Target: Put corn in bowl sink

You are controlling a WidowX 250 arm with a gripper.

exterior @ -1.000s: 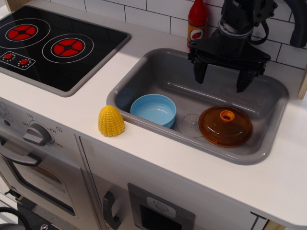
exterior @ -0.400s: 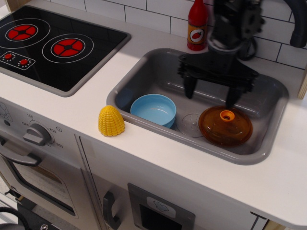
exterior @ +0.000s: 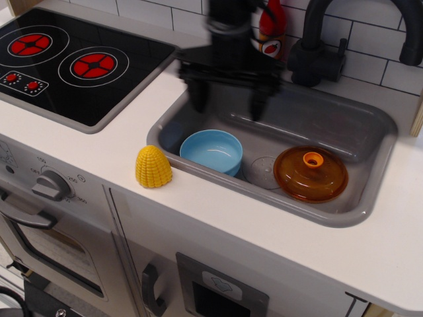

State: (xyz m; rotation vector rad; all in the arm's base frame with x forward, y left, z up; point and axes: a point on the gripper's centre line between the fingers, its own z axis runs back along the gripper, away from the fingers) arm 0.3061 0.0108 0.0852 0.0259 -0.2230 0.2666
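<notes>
The yellow ribbed toy corn (exterior: 153, 167) stands upright on the white counter, just left of the sink's front left corner. The light-blue bowl (exterior: 211, 151) sits empty in the left part of the grey sink (exterior: 373, 132). My gripper (exterior: 226, 105) is open and empty, its two black fingers pointing down over the sink's back left area, above and behind the bowl. It is blurred by motion. It is up and to the right of the corn, well apart from it.
An orange translucent lid with a knob (exterior: 310, 173) lies in the sink's right part, beside the round drain (exterior: 262, 170). A red sauce bottle (exterior: 271, 30) and a black faucet (exterior: 317, 46) stand behind the sink. A black stovetop (exterior: 73, 63) is at the left.
My gripper has moved left across the sink, from above the orange lid to above the sink's back left area. Its fingers stay open. The corn, bowl and lid have not moved.
</notes>
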